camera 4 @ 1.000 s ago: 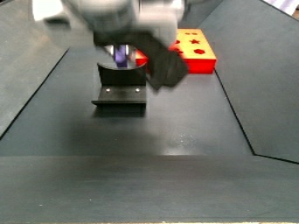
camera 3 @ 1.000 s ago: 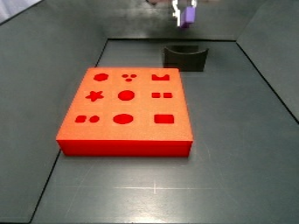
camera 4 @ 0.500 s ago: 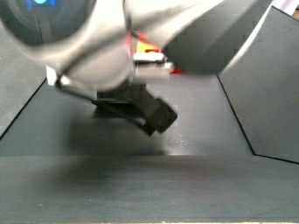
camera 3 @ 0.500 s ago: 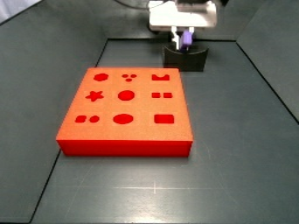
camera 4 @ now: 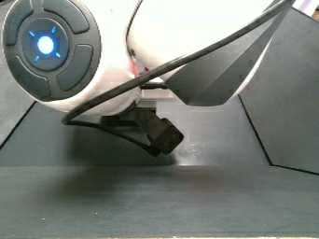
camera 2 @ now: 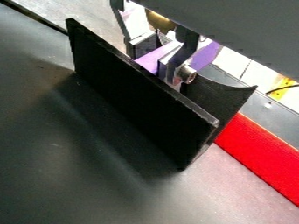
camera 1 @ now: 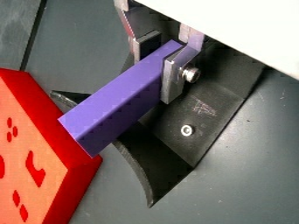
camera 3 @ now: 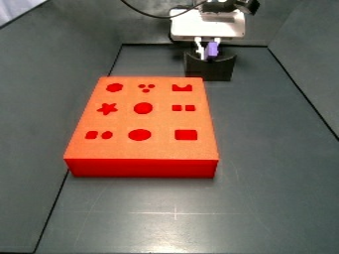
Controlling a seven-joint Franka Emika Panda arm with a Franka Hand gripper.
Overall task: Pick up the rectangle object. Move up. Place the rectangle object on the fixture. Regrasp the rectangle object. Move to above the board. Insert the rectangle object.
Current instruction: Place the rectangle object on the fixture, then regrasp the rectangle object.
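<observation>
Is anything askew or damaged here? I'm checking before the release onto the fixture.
Nothing stands out. The gripper holds the rectangle object squarely over the fixture, and the board lies flat and intact.

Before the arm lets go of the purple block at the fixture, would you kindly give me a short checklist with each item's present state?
1. Gripper shut on the rectangle object: ok, silver fingers clamp both sides in both wrist views.
2. Gripper directly over the fixture: ok in a side view.
3. Block seated in the fixture's notch: cannot tell; contact is hidden.
4. Block level: not ok, it looks tilted in a wrist view.
5. Block clear of the board: ok in a side view.
6. Second side view usable: not ok, the arm fills it.
</observation>
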